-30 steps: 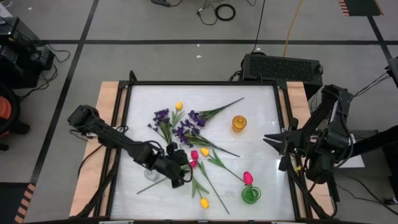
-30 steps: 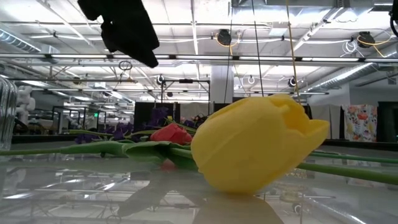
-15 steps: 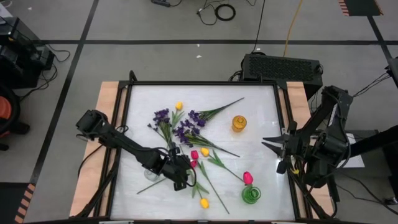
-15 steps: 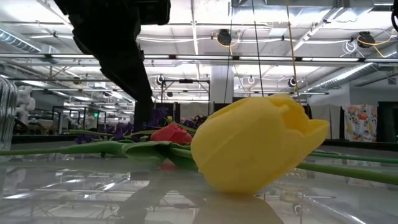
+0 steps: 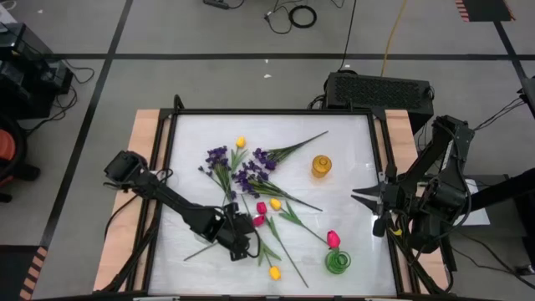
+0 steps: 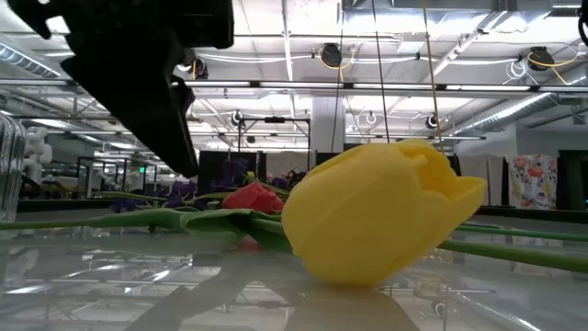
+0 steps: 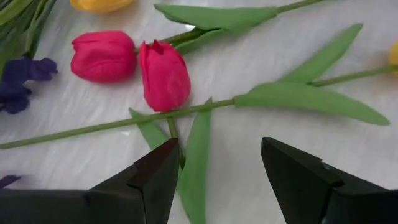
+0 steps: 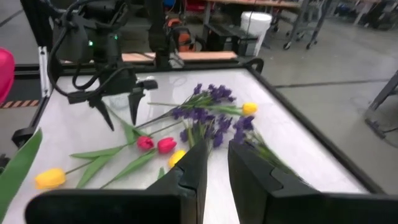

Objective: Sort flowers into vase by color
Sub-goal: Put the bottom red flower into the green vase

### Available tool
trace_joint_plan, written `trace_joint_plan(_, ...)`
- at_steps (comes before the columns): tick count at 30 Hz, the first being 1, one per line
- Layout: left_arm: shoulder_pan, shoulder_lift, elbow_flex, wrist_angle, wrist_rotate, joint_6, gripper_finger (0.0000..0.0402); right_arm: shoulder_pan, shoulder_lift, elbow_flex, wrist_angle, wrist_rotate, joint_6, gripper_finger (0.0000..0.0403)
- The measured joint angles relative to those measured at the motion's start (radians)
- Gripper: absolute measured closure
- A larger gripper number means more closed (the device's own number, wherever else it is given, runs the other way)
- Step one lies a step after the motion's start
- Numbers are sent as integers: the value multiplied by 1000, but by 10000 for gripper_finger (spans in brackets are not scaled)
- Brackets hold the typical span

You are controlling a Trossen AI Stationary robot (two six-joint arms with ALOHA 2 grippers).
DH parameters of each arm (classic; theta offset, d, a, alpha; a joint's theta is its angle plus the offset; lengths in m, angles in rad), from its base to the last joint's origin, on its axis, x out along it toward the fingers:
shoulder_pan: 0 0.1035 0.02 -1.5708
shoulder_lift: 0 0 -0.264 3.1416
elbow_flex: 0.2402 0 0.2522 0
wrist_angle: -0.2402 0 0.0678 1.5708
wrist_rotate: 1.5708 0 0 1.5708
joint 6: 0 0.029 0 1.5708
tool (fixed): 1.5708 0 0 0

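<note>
Left wrist view gives you the left gripper (image 7: 214, 177) with its blunt dark fingers spread and nothing between them, poised over a flat green leaf (image 7: 196, 162) and a thin stem that runs crosswise in front of the fingers. Just beyond the stem lie two smooth pink-red tulips (image 7: 163, 74), side by side, their matte heads plump and closed. From above, you see this gripper (image 5: 238, 242) at the near-left of the glossy white table (image 5: 351, 142), at the near edge of the flower pile. The bushy purple sprigs (image 5: 251, 171) lie farther off, one bunch's stems slanting toward the far right. A yellow tulip (image 5: 274, 272) lies near the front edge, close to a green vase (image 5: 338, 262) holding a pink bloom. The right gripper (image 5: 361, 196) waits at the right edge, fingers nearly together and empty.
</note>
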Motion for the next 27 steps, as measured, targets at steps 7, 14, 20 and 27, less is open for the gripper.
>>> trace_joint_plan(7,-9,15,-1,-86,-7,-23,167,0,0,0,2,4,-1,346)
trace_joint_plan(14,-9,14,-16,-118,46,-30,167,0,1,0,13,3,13,346)
trace_joint_plan(20,-9,15,-40,-121,93,-52,167,0,1,0,27,4,14,346)
trace_joint_plan(27,-3,15,-71,-106,96,-53,188,0,1,0,27,4,15,346)
